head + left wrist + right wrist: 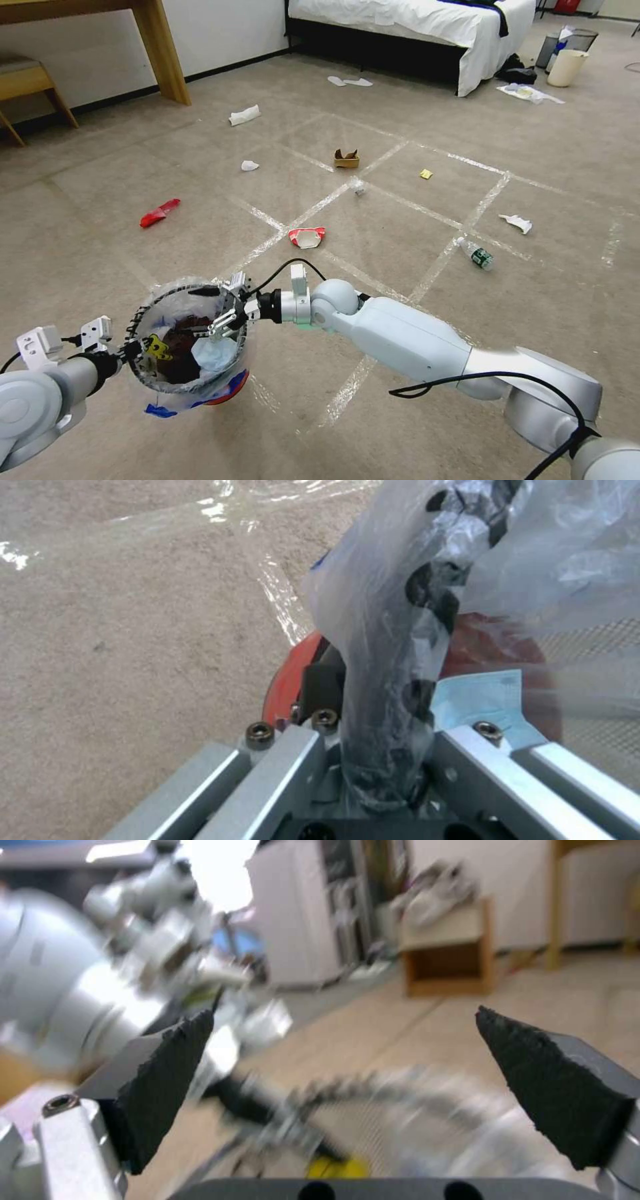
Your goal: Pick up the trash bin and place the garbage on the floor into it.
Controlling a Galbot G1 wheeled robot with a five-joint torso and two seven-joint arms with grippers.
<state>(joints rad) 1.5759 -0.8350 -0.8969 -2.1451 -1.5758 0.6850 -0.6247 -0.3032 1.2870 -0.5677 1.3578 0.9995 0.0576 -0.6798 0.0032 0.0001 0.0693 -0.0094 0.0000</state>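
Note:
The trash bin (175,395), black mesh lined with clear plastic, hangs above the floor (100,267) at lower left. My left gripper (131,347) is shut on its left rim; the left wrist view shows that gripper (381,747) clamped on the bag-wrapped rim (390,690) above the red base (283,680). A pale blue mask (215,355) lies inside. My right gripper (225,319) hovers open over the far rim, its pads (167,1080) wide apart. Garbage on the carpet: red wrapper (159,213), paper bowl (307,236), bottle (475,253), cardboard tray (346,159), tissues (245,115).
More scraps lie around the tape grid: a tissue (517,222) and a yellow piece (425,174). A bed (413,27) stands at the back, with a cream bucket (567,67) and dark mesh bin (580,40) beside it. A wooden table leg (160,53) and stool (27,87) stand far left.

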